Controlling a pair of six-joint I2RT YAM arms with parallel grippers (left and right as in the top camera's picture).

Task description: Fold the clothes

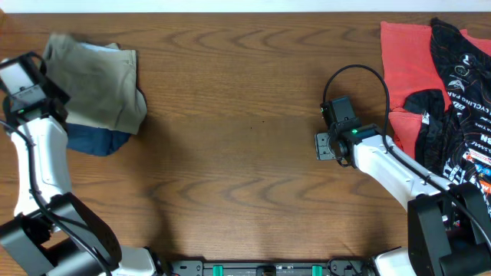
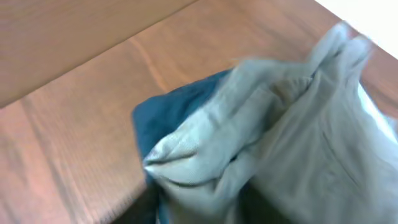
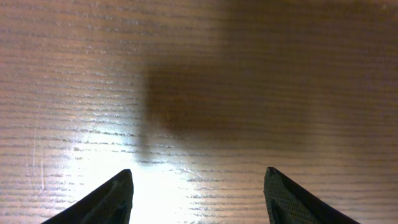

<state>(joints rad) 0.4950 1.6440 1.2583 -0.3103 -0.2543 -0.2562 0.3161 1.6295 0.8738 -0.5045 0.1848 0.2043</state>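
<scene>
Khaki trousers (image 1: 100, 84) lie bunched at the table's far left on top of a navy garment (image 1: 96, 140). My left gripper (image 1: 44, 96) is at their left edge. In the blurred left wrist view a gathered fold of the khaki trousers (image 2: 280, 137) runs down between my jaws, with the navy garment (image 2: 168, 115) under it, and the gripper is opening. A red garment (image 1: 406, 69) and a black printed jersey (image 1: 460, 84) lie at the far right. My right gripper (image 1: 326, 146) is open and empty over bare wood (image 3: 199, 186).
The wooden table (image 1: 245, 115) spans the view. The right arm's black cable (image 1: 360, 73) loops above its wrist, close to the red garment. The arm bases stand at the front edge.
</scene>
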